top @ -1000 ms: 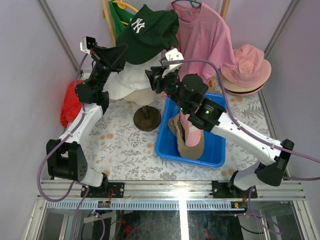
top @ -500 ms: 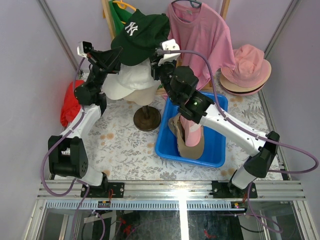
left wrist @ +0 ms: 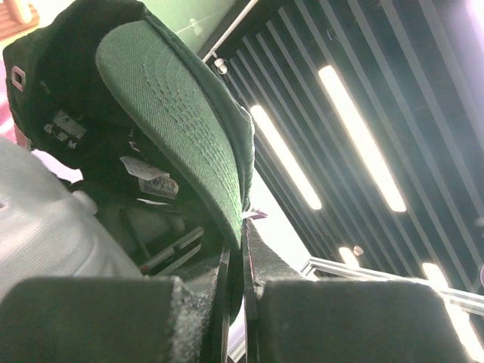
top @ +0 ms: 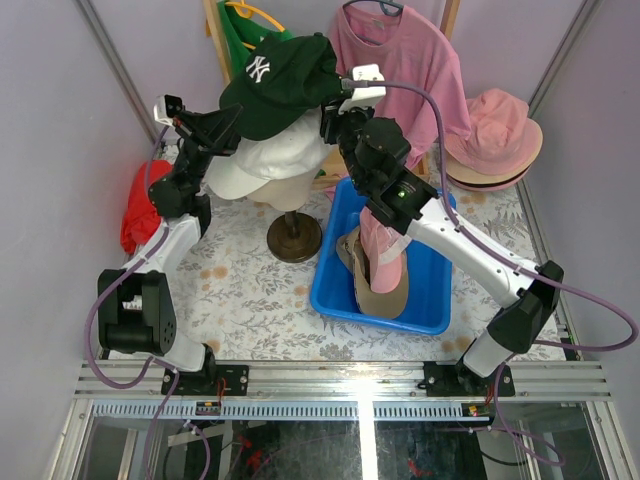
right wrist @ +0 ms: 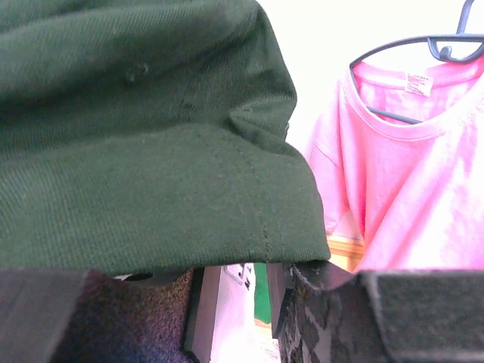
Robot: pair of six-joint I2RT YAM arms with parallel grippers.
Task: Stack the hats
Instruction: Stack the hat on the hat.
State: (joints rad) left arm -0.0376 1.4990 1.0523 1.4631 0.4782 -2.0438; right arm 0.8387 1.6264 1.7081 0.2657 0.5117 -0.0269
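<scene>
The left claw (left wrist: 236, 280) is clamped on the brim of the green cap (top: 280, 85), held at upper centre over the white hat (top: 262, 165); whether the right claw (top: 340, 108) grips its back edge I cannot tell. This looks like the placing step: next, lower it squarely onto the white hat, then release.

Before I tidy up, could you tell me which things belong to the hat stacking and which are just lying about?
Job: green cap, white hat, pink bucket hat, pink cap, tan cap, stand.
Lying about: red cloth, pink T-shirt, blue bin.
</scene>
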